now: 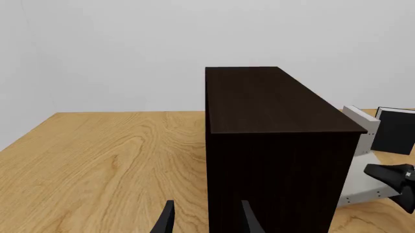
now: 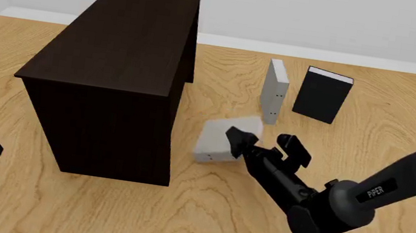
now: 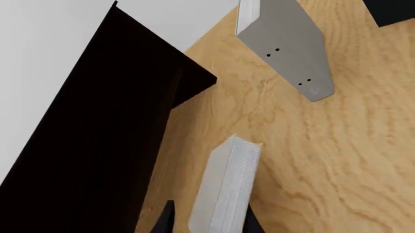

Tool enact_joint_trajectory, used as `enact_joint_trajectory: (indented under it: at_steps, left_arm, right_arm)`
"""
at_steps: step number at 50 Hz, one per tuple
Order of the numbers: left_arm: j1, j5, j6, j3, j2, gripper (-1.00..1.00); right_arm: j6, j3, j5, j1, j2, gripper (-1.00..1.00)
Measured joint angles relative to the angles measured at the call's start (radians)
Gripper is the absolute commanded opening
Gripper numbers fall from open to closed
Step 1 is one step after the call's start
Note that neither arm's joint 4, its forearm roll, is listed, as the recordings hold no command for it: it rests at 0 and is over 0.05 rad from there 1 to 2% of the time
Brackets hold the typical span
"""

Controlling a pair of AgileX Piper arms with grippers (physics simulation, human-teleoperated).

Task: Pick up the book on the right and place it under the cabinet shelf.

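The right gripper (image 2: 257, 143) is open around the book (image 2: 219, 139), which is tilted just beside the cabinet shelf (image 2: 120, 73), near its lower right side. The right arm (image 2: 342, 202) stretches low and diagonally toward the cabinet. Beyond the tilted book stand another pale grey book (image 2: 274, 91) and a black book (image 2: 323, 95). The left gripper (image 1: 206, 221), fingers parted, hovers before the cabinet's near end.

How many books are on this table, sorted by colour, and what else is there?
Light grey books: 2, one between the right gripper's open fingers at, one standing at
Black book: 1
Dark cabinet: 1
Total: 4
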Motion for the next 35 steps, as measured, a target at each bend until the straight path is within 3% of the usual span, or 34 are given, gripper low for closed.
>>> enact_joint_trajectory:
  at_steps: [17, 35]
  left_arm:
    - [0.000, -0.001, 0.000, 0.000, 0.000, 1.00]
    - [0.000, -0.001, 0.000, 0.000, 0.000, 1.00]
  right_arm:
    - [-0.028, -0.003, 0.068, -0.012, 0.002, 1.00]
    - [-0.117, -0.031, 0.238, -0.041, -0.035, 1.00]
